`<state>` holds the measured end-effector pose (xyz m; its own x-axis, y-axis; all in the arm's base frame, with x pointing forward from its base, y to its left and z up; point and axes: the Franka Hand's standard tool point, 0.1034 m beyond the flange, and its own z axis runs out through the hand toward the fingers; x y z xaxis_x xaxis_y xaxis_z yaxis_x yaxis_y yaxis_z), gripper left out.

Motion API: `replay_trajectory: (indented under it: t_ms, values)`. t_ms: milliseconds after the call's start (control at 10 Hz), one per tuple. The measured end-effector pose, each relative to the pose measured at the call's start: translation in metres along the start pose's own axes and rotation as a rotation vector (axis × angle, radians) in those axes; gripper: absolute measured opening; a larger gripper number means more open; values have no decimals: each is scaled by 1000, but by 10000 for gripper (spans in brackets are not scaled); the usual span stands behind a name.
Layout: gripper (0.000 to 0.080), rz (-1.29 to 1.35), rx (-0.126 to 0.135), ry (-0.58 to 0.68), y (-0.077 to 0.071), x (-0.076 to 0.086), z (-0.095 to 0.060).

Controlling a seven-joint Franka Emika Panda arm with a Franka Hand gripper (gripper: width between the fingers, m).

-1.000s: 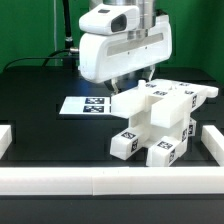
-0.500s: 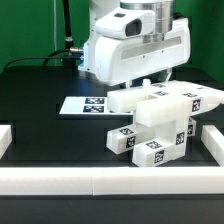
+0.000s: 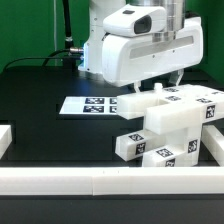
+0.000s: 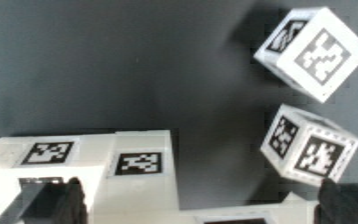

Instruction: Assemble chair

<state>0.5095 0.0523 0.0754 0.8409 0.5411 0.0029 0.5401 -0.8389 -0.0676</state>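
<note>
On the black table (image 3: 40,130), chair (image 3: 170,115) just beneath the jaws (spread wide, gripping nothing)

On my wrist feed the dark table (image 4: 158,70) fills most of the frame. A white chair panel (image 4: 96,158) carries two square tags on its upper face, side by side. Apart from it I see two more white chair pieces, a tilted block (image 4: 318,50) and a second block (image 4: 309,145), each showing tags on two faces. A dark gripper finger (image 4: 55,203) overlaps the panel, and I cannot tell whether it touches.
</note>
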Motion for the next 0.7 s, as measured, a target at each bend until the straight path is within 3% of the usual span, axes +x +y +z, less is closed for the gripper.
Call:
replay_trajectory:
  t_ms: [300, 700]
  values:
    - [649, 17, -7, 6, 3, 9, 3]
    - [649, 19, -6, 4, 4, 8, 3]
